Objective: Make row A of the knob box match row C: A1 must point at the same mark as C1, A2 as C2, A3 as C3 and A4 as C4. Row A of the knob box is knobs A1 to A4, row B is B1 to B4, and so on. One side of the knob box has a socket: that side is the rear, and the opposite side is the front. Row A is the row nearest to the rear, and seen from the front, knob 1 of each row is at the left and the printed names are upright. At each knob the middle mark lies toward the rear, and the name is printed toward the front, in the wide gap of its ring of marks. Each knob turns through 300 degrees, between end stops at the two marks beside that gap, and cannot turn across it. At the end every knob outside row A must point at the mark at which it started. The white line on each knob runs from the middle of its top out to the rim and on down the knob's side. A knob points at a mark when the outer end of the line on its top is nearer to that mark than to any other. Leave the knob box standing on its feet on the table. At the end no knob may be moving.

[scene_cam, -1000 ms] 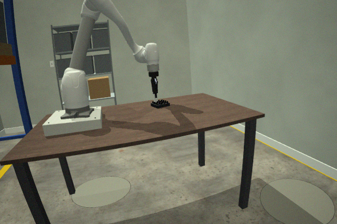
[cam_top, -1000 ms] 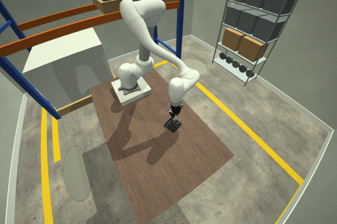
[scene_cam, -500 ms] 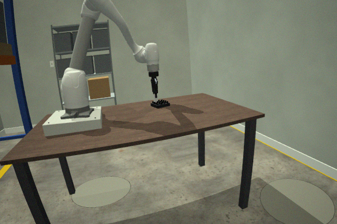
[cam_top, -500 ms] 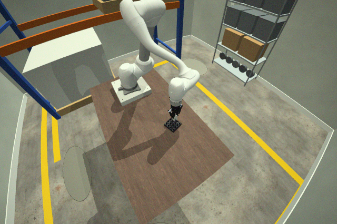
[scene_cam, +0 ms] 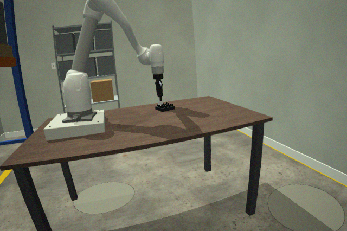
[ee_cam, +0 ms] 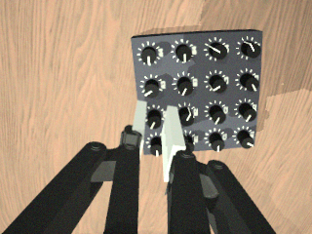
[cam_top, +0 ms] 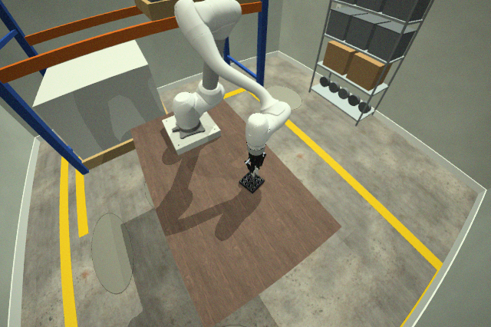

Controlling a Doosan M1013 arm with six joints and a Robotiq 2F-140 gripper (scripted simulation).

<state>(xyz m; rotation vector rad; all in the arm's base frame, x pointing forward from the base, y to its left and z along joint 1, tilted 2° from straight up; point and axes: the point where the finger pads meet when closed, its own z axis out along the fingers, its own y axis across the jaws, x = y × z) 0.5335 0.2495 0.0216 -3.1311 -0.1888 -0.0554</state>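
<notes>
The black knob box stands on the brown table, also seen in the exterior view. In the wrist view it shows a four-by-four grid of black knobs with white lines. My gripper points straight down over the box's left column in this view. Its two pale finger pads flank one knob, third from the top. The pads stand slightly apart from the knob's sides, so the gripper is narrowly open. It also shows in the top and exterior views. The printed names are too small to read.
The arm's white base is bolted at the table's far end. A grey shelf rack with boxes stands by the wall. A blue and orange rack stands behind the table.
</notes>
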